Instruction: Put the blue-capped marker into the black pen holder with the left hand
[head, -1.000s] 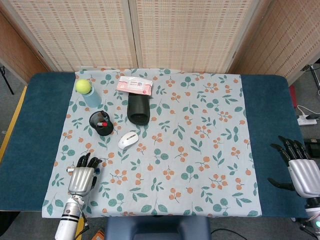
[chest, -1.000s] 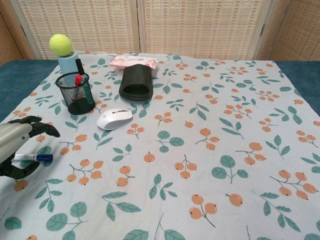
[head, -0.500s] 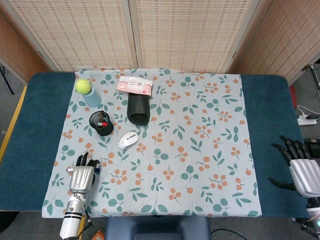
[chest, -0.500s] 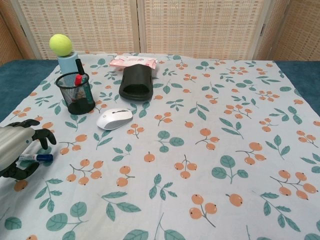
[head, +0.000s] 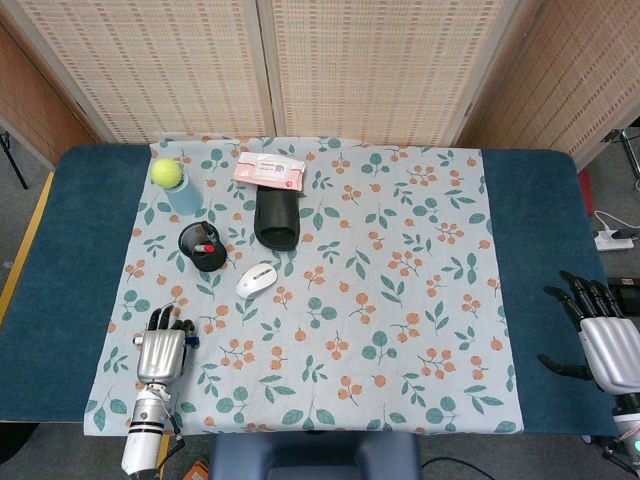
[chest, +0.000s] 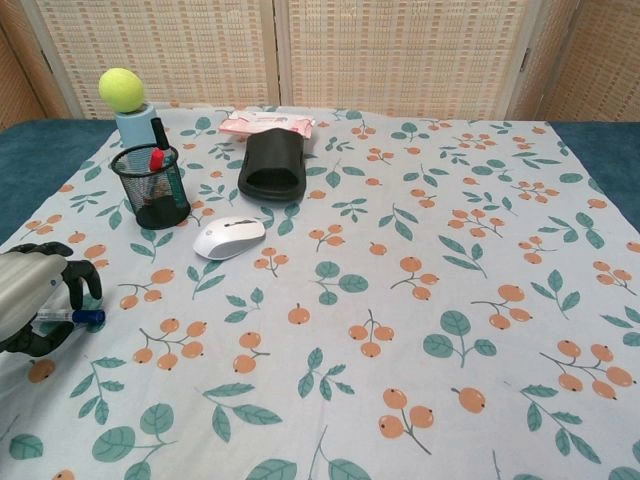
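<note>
At the counter's near left edge my left robot hand (chest: 35, 300) curls around the blue-capped marker (chest: 75, 317) lying on the cloth; I'd firm that pinch before lifting toward the far-left black pen holder (chest: 150, 186).

- The left hand (head: 162, 350), at the lower left of the head view, has a silver metallic back and black fingers.
- Its wrist is a white cylinder ringed with dark bands.
- The right hand (head: 603, 341), at the lower right edge, shows the same silver shell and black fingers.
</note>
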